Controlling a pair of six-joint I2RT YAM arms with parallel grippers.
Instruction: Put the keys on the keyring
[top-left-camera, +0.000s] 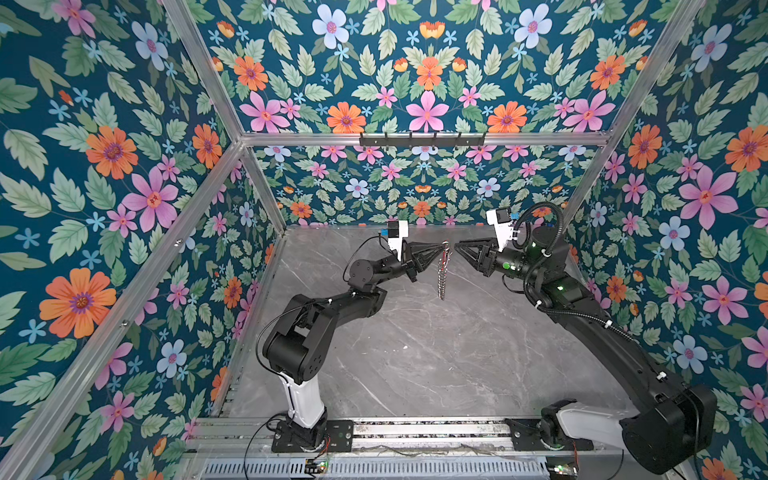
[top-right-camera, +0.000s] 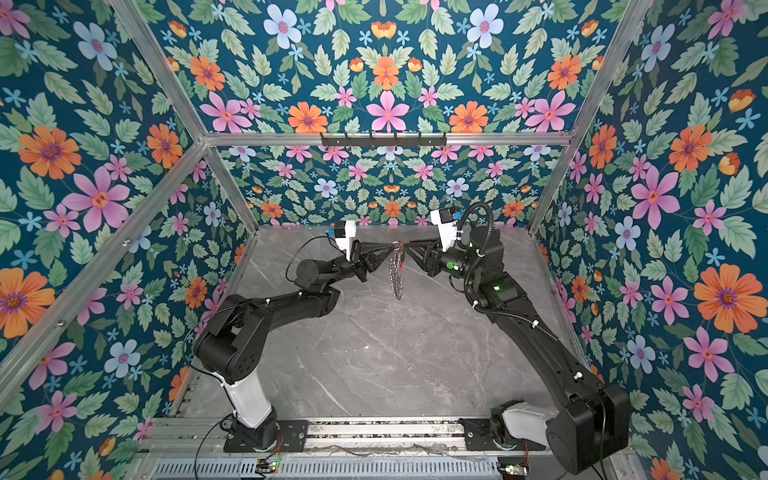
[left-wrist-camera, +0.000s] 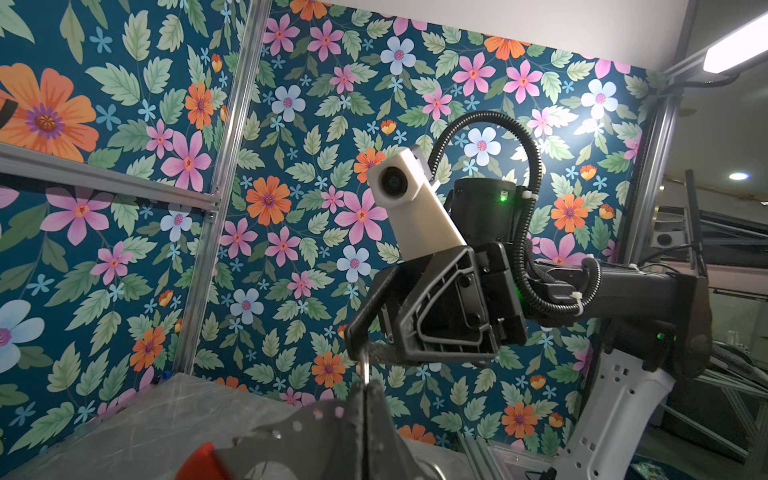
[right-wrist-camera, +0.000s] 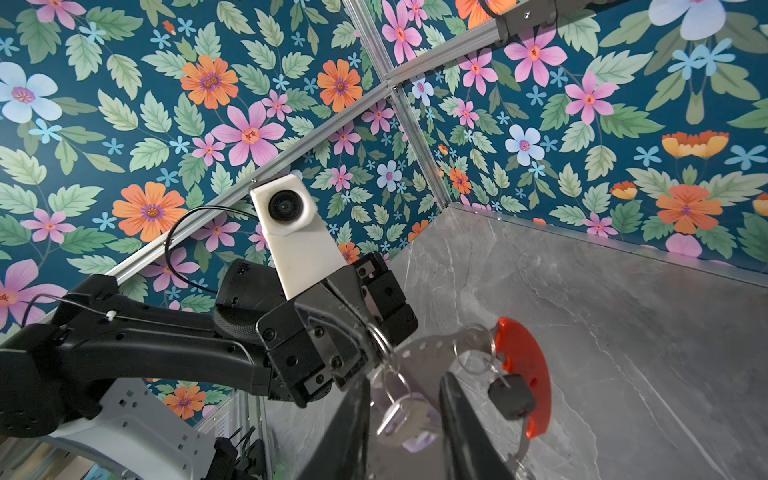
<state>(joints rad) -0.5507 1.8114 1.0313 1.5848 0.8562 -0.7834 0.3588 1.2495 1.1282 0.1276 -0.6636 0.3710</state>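
Keys (right-wrist-camera: 409, 415), a silver blade with a lavender tag, hang between the partly parted jaws of the right gripper (right-wrist-camera: 406, 380), which do not visibly clamp them. They hang just beside the keyring (top-left-camera: 443, 270), which dangles in mid-air over the far middle of the table (top-left-camera: 415, 353), its top pinched in the fully closed left gripper (top-left-camera: 441, 248). Judged from this, the right gripper should close without snagging the small rings, while the left holds firm.
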